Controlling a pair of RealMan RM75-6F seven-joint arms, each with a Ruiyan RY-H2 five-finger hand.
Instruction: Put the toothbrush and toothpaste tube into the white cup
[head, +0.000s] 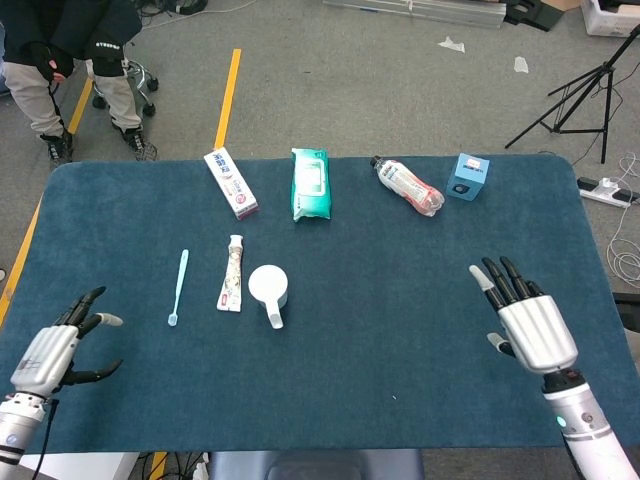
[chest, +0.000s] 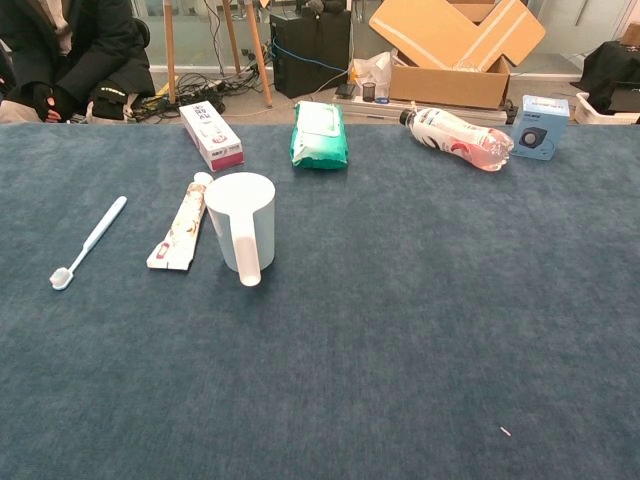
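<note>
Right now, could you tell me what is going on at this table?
Nothing is being handled at the moment. The left hand and right hand hover open near the table's near corners, fingers spread, holding nothing. The toothbrush and toothpaste tube lie flat on the blue table just left of the white cup, which stands upright and looks empty. Neither item is in the cup yet.

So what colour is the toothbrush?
Light blue toothbrush, clearest in the chest view.
</note>
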